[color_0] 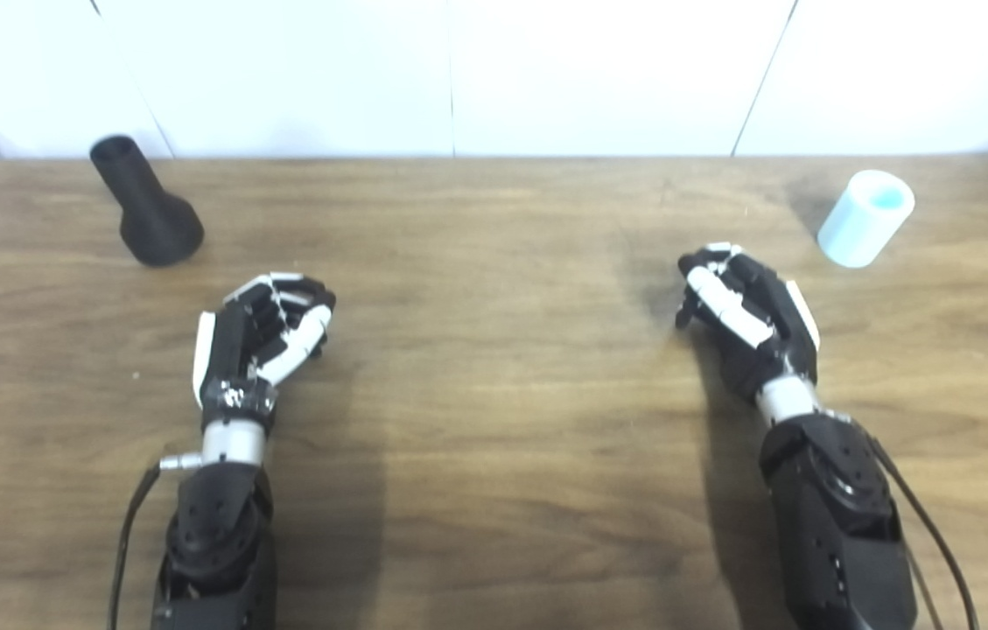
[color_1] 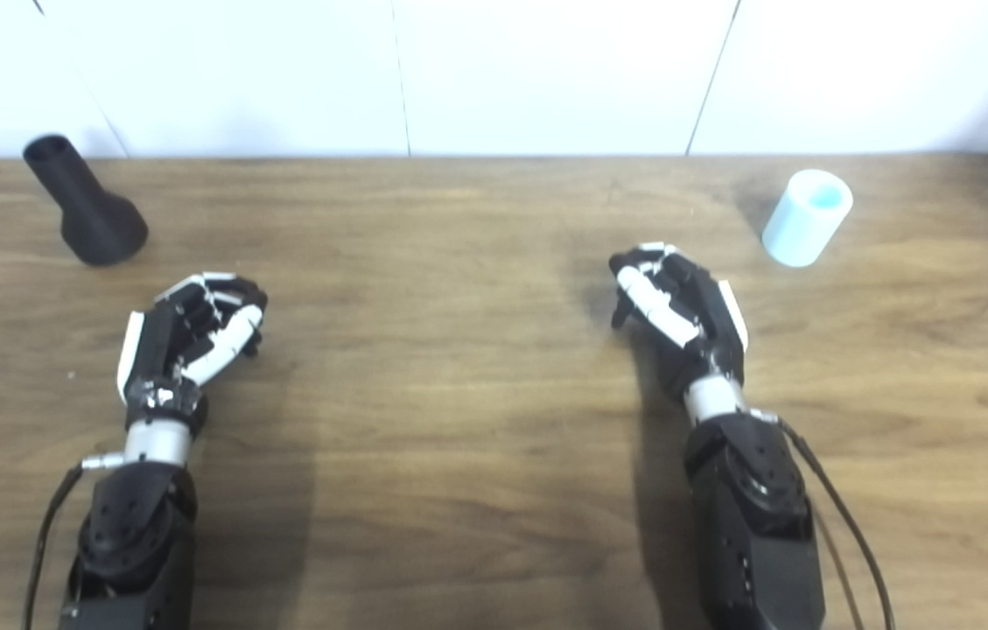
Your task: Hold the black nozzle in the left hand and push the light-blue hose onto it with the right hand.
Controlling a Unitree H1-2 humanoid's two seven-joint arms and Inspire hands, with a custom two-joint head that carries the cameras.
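**Both hands curled and empty, nozzle and hose at the far corners**

My left hand (color_0: 262, 337) sits over the wooden table (color_0: 494, 420) with its fingers (color_0: 283, 293) curled in toward the palm and the thumb folded across them, closed on nothing. My right hand (color_0: 747, 315) is the same: fingers (color_0: 717, 262) bent inward, thumb laid along them, holding nothing. Both hands are about level with each other, well apart, with bare tabletop between them. Each forearm comes up from the near edge, with a dark cable trailing along its outer side.

Beyond my left hand, toward the far left corner, the black nozzle (color_0: 146, 206) stands on its wide end, its narrow open neck pointing up and away. It is apart from my hand, touching nothing but the table.

Beyond my right hand, toward the far right corner, the light-blue hose (color_0: 865, 219) is a short, stubby tube with its open end facing up and to the right. It too is clear of my fingers.

Behind the table's far edge runs a white panelled wall (color_0: 494, 70).
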